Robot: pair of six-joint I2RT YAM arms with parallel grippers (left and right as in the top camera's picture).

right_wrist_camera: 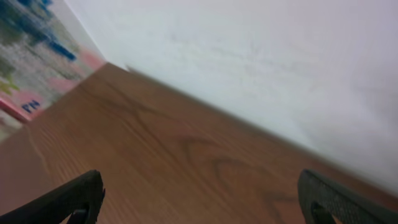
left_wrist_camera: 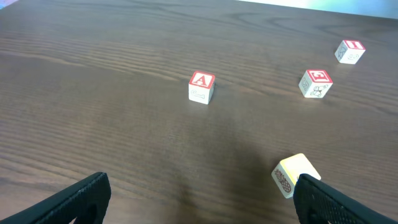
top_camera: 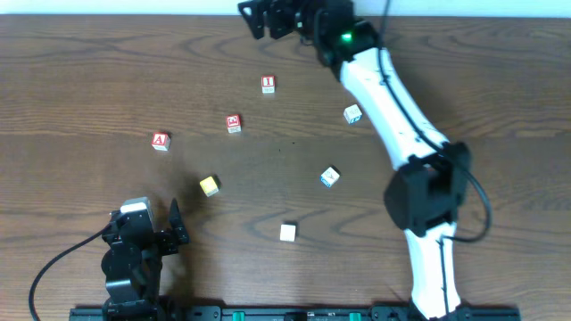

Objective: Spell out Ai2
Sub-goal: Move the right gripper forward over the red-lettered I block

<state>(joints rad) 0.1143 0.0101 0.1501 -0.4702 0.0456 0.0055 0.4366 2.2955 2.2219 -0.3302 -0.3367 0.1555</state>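
The A block (left_wrist_camera: 201,86) is seen straight ahead of the left jaws, well apart from them and centred on their gap (as a cube, it offers no long axis). The left jaws are spread wide and empty; so are the right jaws, held over the far edge of the worktop (top_camera: 71,71), so the left arm (top_camera: 134,259) is judged nearer. Bare wood grain surrounds the block; the yellow block (left_wrist_camera: 292,175) lies near the left jaws.

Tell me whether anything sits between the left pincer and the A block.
Nothing visible does. Only bare table lies between the open left pincer and the A block. The yellow block sits off to the side, by one finger.
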